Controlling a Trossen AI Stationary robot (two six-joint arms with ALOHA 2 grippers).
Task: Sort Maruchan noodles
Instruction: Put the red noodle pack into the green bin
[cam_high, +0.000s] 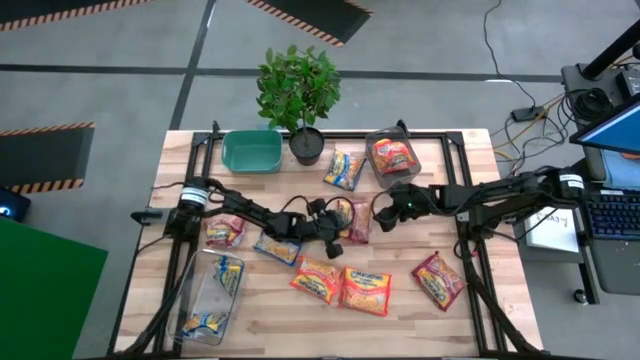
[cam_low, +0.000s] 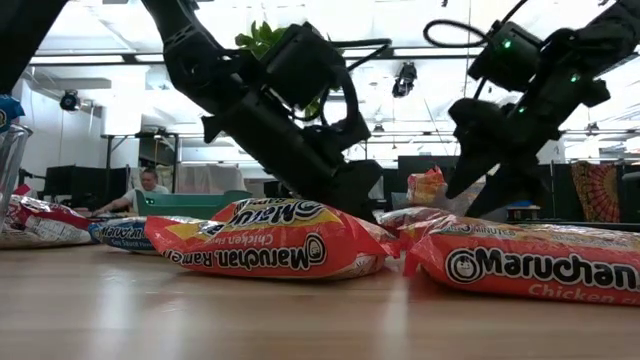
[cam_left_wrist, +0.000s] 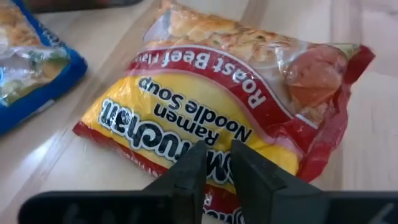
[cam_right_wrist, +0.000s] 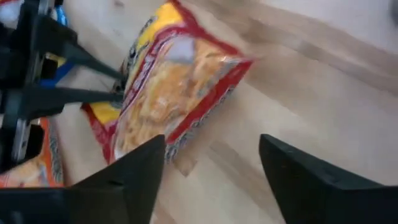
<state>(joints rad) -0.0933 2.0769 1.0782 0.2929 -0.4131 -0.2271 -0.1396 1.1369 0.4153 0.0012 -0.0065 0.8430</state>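
Several Maruchan packets lie flat on the wooden table. My left gripper (cam_high: 338, 233) (cam_left_wrist: 217, 169) reaches in from the table's left and is shut on a red Roast Beef packet (cam_high: 355, 221) (cam_left_wrist: 205, 93) (cam_right_wrist: 180, 81) near the table's middle. My right gripper (cam_high: 384, 212) (cam_right_wrist: 211, 162) is open just right of that packet and touches nothing. Two orange packets (cam_high: 342, 285) (cam_low: 270, 245) and a red one (cam_high: 438, 279) lie toward the near edge. A blue packet (cam_high: 345, 168) lies farther back. Another red (cam_high: 225, 232) and blue packet (cam_high: 278, 247) lie under the left arm. My left gripper pinches the red packet between its two fingers at the edge by the Maruchan lettering (cam_left_wrist: 214, 149), on the packet's left side. The fingers (cam_right_wrist: 102, 68) come slanting down from the table's left. The packet tilts in the right wrist view; whether it is lifted clear, I cannot tell.
A green tray (cam_high: 252, 150), a potted plant (cam_high: 298, 95) and a clear bin (cam_high: 393, 155) holding a red packet stand along the far edge. A clear bin (cam_high: 212, 298) with blue packets sits at the near left corner. A person sits in the room behind.
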